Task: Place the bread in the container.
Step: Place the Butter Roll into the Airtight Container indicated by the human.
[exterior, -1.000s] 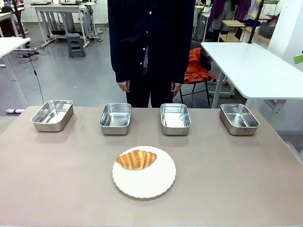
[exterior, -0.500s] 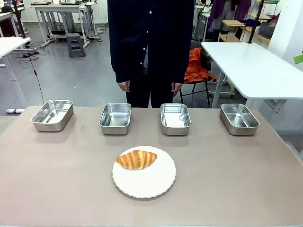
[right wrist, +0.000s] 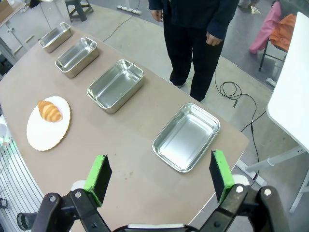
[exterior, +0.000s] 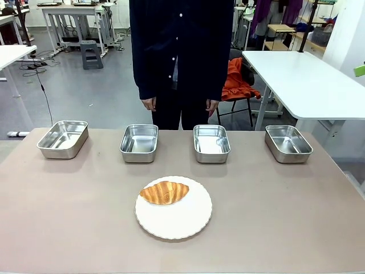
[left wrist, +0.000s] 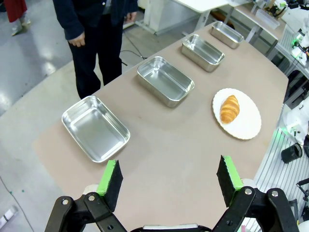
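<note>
Croissant is our target. It lies on the far half of the round white plate, near the middle of the surface.

Both claws hang high over the ends of the surface with nothing in them. The left claw has its green pads spread wide on air, and the right claw is released the same way.

From the left claw the croissant lies ahead and to the right; from the right claw, ahead and to the left. It sits a touch to our left of centre, so we judge the left arm marginally nearer, though not by much.

Its long axis runs side to side, parallel to the row of four empty stainless-steel pans beyond the plate. Seen from the left claw, that axis lies roughly crossways to the line between the pads, so we expect a pinch across its narrow middle to need little wrist roll. From the right claw it looks slanted.

Which pan is meant we cannot tell. A person stands behind the row, hands down
</note>
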Robot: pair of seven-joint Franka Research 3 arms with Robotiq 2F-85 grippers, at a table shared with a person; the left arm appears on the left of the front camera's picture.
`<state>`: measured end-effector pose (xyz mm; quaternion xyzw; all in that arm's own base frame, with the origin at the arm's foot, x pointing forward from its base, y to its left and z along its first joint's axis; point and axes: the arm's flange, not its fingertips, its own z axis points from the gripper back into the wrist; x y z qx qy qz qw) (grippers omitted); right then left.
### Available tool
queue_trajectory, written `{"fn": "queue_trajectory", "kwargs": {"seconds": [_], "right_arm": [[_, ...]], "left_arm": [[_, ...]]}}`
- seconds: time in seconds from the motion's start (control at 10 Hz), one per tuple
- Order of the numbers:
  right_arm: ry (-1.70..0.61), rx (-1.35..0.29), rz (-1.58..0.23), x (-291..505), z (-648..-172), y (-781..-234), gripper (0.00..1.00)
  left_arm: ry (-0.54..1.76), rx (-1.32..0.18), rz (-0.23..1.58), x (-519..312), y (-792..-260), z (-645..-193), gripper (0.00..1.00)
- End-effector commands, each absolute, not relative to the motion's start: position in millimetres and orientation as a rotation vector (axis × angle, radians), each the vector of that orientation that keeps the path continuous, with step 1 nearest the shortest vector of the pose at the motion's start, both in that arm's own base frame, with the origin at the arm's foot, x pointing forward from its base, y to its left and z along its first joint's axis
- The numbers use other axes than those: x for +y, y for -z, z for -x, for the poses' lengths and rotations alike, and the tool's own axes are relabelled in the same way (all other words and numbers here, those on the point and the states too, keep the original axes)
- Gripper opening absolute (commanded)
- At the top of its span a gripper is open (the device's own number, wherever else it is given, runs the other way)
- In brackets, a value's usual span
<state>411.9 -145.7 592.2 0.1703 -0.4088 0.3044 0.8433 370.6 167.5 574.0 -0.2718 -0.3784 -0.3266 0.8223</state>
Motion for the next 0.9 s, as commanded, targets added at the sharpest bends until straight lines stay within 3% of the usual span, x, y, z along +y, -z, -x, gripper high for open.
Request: {"fn": "queue_trajectory", "kwargs": {"seconds": [0.0,0.8], "right_arm": [[-0.648,-0.869,-0.362,-145.9,-412.4,-592.6,1.00],[-0.648,-0.869,-0.362,-145.9,-412.4,-592.6,1.00]], "left_arm": [[0.710,-0.813,0.578,168.8,-574.4,-369.3,1.00],[0.710,-0.813,0.578,168.8,-574.4,-369.3,1.00]]}}
